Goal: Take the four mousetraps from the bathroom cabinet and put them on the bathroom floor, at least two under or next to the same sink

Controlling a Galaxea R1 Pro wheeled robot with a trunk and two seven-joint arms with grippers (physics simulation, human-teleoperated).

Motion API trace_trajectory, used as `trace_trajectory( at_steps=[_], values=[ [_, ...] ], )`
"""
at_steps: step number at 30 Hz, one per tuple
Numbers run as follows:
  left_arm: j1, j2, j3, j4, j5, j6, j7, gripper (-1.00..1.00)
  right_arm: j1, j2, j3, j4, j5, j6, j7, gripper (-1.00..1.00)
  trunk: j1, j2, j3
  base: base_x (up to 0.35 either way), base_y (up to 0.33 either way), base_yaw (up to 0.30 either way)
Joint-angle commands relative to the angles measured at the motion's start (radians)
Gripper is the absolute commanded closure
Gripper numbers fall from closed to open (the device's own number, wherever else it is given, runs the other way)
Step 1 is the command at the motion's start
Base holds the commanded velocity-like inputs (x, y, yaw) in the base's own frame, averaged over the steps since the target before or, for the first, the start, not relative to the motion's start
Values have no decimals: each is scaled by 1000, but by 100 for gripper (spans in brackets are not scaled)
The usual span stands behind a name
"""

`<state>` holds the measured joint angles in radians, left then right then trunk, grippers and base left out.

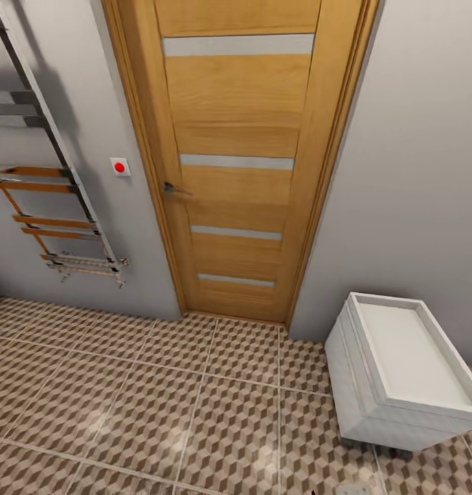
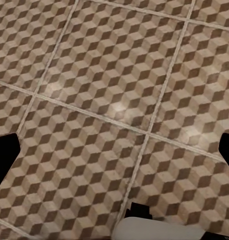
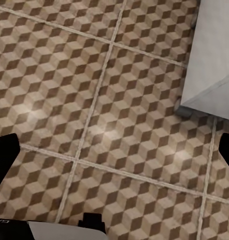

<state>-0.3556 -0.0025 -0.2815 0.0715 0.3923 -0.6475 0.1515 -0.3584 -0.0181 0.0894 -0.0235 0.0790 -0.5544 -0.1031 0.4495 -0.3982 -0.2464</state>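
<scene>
The mousetraps, the cabinet and the sink are out of view. The bathroom floor (image 1: pixel 160 412) of brown, tan and white cube-pattern tiles spreads before me. In the left wrist view my left gripper (image 2: pixel 117 150) is open, its dark fingertips at the two side edges of the picture, with bare floor (image 2: pixel 114 100) between them. My right gripper (image 3: pixel 117 152) is open the same way over the floor (image 3: pixel 94 100), holding nothing.
A shut wooden door (image 1: pixel 236 158) with a metal handle (image 1: pixel 174 188) faces me in the grey wall. A towel rail (image 1: pixel 57 206) hangs at the left. A low white box unit (image 1: pixel 400 371) stands at the right, close to my right gripper (image 3: pixel 214 55).
</scene>
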Motion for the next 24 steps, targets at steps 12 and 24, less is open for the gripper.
trace_trajectory(
  at_steps=[12,24],
  values=[
    [-1,-2,-8,4,2,-4,5,-100,-1,0,7,1,8,-2,-10,-100,1,-2,-2,0,-22,289],
    [-2,-2,-8,4,2,-4,5,-100,-1,0,7,1,8,-2,-10,-100,1,-2,-2,0,-156,290]
  ],
)
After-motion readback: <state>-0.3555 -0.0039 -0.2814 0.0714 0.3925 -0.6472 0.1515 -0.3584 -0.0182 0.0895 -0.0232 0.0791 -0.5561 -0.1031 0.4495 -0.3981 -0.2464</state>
